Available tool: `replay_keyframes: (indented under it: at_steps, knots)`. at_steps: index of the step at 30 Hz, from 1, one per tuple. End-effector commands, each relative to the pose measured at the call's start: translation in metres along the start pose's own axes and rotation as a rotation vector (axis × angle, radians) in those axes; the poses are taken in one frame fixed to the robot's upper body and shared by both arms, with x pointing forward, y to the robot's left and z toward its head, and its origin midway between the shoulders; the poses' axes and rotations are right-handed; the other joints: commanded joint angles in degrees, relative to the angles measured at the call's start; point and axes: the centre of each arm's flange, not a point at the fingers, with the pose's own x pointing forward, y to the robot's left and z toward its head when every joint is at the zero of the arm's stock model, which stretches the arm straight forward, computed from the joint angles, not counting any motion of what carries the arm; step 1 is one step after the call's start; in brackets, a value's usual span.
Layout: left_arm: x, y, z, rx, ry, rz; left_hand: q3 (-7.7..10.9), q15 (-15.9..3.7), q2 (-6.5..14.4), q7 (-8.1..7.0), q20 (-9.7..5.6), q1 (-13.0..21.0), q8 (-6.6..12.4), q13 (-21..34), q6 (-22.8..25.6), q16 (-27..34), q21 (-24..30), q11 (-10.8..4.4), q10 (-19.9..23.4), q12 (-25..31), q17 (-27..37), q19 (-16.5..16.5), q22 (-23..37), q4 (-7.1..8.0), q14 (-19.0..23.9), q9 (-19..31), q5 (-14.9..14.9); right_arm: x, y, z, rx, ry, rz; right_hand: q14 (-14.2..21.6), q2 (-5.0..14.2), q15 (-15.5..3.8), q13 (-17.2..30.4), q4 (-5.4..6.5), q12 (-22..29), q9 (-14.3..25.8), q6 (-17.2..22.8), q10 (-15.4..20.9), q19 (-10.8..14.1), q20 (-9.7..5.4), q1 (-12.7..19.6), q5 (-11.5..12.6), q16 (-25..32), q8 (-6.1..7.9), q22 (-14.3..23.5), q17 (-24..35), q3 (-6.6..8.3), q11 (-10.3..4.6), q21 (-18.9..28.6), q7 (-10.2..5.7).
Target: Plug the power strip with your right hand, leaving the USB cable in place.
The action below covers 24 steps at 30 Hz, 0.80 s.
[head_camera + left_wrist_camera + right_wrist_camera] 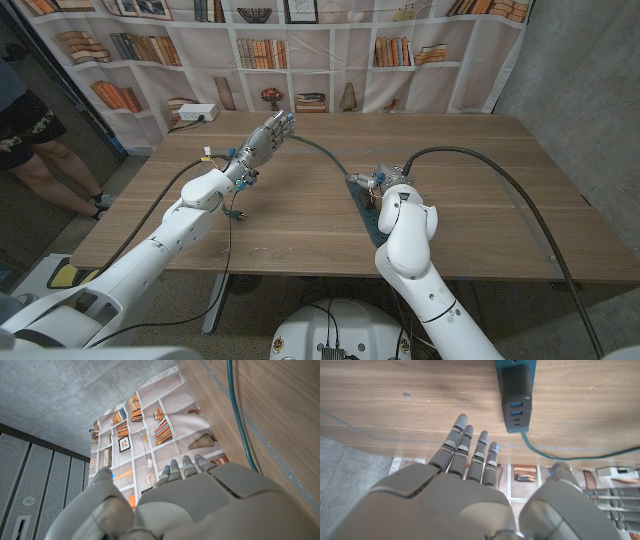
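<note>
Wooden table (480, 190) before bookshelf backdrop (330, 50) — power strip (516, 397) mid-table beside right hand (470, 455), fingers spread, empty; left hand (262, 140) open, raised; far side clear.

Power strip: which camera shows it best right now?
Right wrist view: the power strip lies unobstructed ahead of the open right hand, USB ports visible. Head view hides most of it behind the right arm. Left wrist view catches only its green cable.

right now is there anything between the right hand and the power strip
Nothing visible. In the right wrist view, only bare wooden table lies between the right hand and the power strip. The teal power cable trails off sideways from the strip's end, out of that gap.
</note>
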Motion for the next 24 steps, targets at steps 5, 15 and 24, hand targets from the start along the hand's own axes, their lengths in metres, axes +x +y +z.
replay_keyframes:
  at_steps: [5, 15, 24]
  knots:
    - [0.000, 0.002, 0.003, 0.013, 0.009, 0.000, -0.20, 0.18, 0.2, 0.20, 0.25, 0.5, -0.14, 0.1, 0.5, 0.0, 0.1, -0.04, 0.1, 0.2, 0.1, -0.1, 0.3, 0.11, 0.0, 0.1, -0.2, 0.006, 0.004, -0.022, 0.382, -0.356, -0.129, 0.1, -0.14, -0.22, -0.6, 1.39, 0.6, -0.1, -0.6, 0.6, 0.6, -1.29, -3.4, 0.4, 0.0, -0.25, -0.1, -0.1, -1.49, 1.12, -0.7, 0.53]
    - [-0.001, 0.002, 0.005, 0.017, 0.009, -0.004, -0.25, 0.11, 0.2, 0.26, 0.22, 0.6, -0.12, 0.1, 0.5, 0.0, 0.1, -0.11, 0.1, 0.2, 0.1, -0.1, 0.3, 0.10, 0.0, 0.1, -0.2, 0.019, 0.005, -0.033, 0.567, -0.547, -0.118, -2.4, 0.32, -1.05, -1.4, 2.38, 0.3, -0.4, -1.8, -0.2, 0.4, -3.19, -5.5, 0.8, -0.8, -0.49, -0.3, -0.2, -2.29, 2.09, -1.6, 0.65]
    - [0.000, 0.001, 0.006, 0.021, 0.009, -0.006, -0.30, 0.21, 0.2, 0.22, 0.20, 0.6, -0.15, 0.1, 0.5, 0.0, 0.1, -0.02, 0.0, 0.2, 0.1, -0.1, 0.3, 0.09, 0.0, 0.1, -0.2, 0.030, 0.007, -0.039, 0.769, -0.679, -0.069, -4.6, -0.36, 0.15, -2.3, 2.74, -0.2, -0.7, -1.3, -1.8, 0.5, -3.37, -6.9, 1.4, -0.9, -0.25, -0.6, -0.3, -3.43, 5.67, -2.8, 2.48]
